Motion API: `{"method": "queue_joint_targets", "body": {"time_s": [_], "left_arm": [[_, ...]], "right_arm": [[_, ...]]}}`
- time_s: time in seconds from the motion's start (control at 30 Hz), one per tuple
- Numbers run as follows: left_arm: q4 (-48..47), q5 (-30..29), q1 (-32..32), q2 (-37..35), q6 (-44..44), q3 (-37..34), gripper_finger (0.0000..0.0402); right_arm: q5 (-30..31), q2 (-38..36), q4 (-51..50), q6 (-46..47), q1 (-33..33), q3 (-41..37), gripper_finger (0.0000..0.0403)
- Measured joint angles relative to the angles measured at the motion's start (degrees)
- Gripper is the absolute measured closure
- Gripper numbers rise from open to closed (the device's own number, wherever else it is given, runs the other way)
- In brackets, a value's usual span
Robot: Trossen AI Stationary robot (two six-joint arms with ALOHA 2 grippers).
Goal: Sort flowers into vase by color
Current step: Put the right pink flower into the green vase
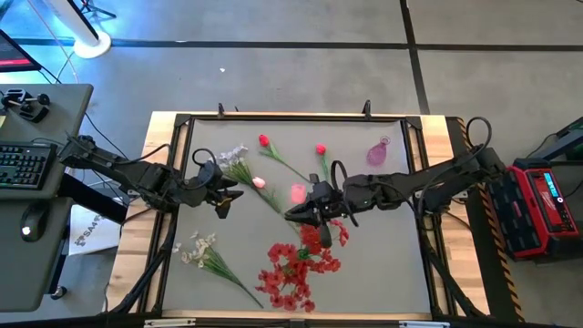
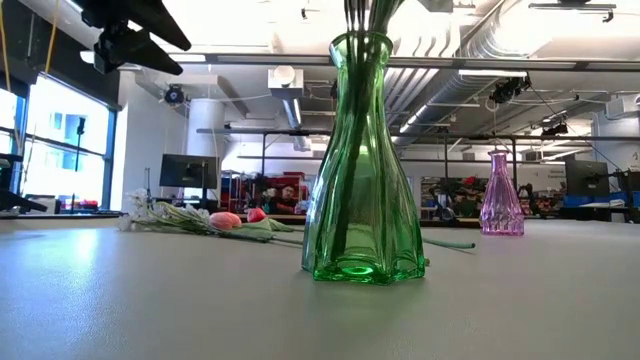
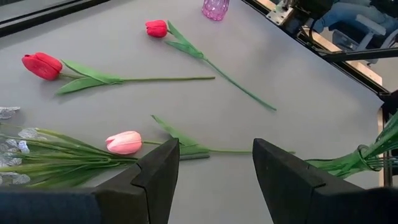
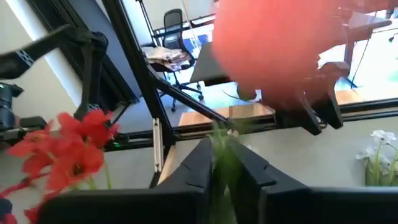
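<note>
**Right claw has a pink bud by the stem, left claw is hanging open**

So here's where you're at. Your right claw (image 1: 308, 211) is near the middle of the tabletop (image 1: 383, 264), pinched tight on a thin green stem; in the right wrist view the stem (image 4: 219, 163) runs up between the fingers to a blurry pink bud (image 4: 273, 46) right in front of the lens. From above, that bud (image 1: 298, 192) sits just beside the claw, beyond the green vase (image 2: 362, 170), which already has red blossom clusters (image 1: 296, 264) in it.

Your left claw (image 1: 221, 196) is on the left side of the tabletop, fingers spread wide with nothing in them, hovering just beside another pink bud (image 3: 124, 142) lying flat, next to a white spray (image 1: 235, 159).

Still lying loose: two red buds (image 3: 42, 65) and (image 3: 157, 28) toward the far edge, and a second white spray (image 1: 200, 250) near the front left. The small pink vase (image 1: 378, 151) stands at the far right, well apart from both claws.
</note>
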Motion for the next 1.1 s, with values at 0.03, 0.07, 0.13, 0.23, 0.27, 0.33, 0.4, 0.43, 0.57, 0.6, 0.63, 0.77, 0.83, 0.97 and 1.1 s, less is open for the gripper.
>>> {"method": "queue_joint_targets", "body": {"time_s": [0.03,0.07,0.13,0.23,0.27,0.33,0.4,0.43,0.57,0.6,0.63,0.77,0.83,0.97,1.1], "left_arm": [[0.0,-0.1,0.0,0.0,0.0,0.0,0.0208],[0.0,-0.1,0.0,0.0,0.0,0.0,0.0208],[0.0,-0.2,0.0,0.0,0.0,0.0,0.0208],[0.0,-0.2,0.0,0.0,0.0,0.0,0.0208],[0.0,-0.3,0.0,0.0,0.0,0.0,0.0208],[0.0,-0.3,0.0,0.0,0.0,0.0,0.0208],[0.0,-0.3,0.0,0.0,0.0,0.0,0.0208],[0.0,-0.3,0.0,0.0,0.0,0.0,0.0208],[0.0,-0.3,0.0,0.0,0.0,0.0,0.0208],[0.0,-0.3,0.0,0.0,0.0,0.0,0.0208],[0.0,-0.3,0.0,0.0,0.0,0.0,0.0208],[0.0,-0.3,0.0,0.0,0.0,0.0,0.0208],[0.0,-0.3,0.0,0.0,0.0,0.0,0.0208],[0.0,-0.2,0.0,0.0,0.0,0.0,0.0208],[0.0,-0.2,0.0,0.0,0.0,0.0,0.0208]], "right_arm": [[0.0,0.0,0.3,0.0,0.0,0.0,0.0347],[0.1,0.0,0.8,0.0,0.0,0.0,0.0333],[0.1,0.0,1.8,0.0,0.0,0.0,0.0306],[-0.8,0.0,3.6,0.3,0.0,0.0,0.0276],[-1.4,0.0,4.4,0.3,0.0,0.0,0.0270],[-1.9,0.0,4.9,0.5,0.0,0.0,0.0267],[-3.1,0.0,4.8,0.5,0.2,0.0,0.0273],[-3.4,0.0,4.7,0.5,0.3,0.0,0.0280],[-3.8,0.2,4.8,0.0,0.4,0.0,0.0333],[-3.8,0.3,4.7,0.0,0.4,0.0,0.0352],[-3.8,0.3,4.6,0.0,0.4,0.0,0.0372],[-3.3,0.8,4.6,0.1,0.4,0.0,0.0390],[-3.3,1.2,4.9,0.2,0.4,0.0,0.0390],[-3.5,2.4,5.3,-0.4,0.9,0.0,0.0400],[-3.6,3.9,5.3,0.0,1.6,0.0,0.0402]]}}
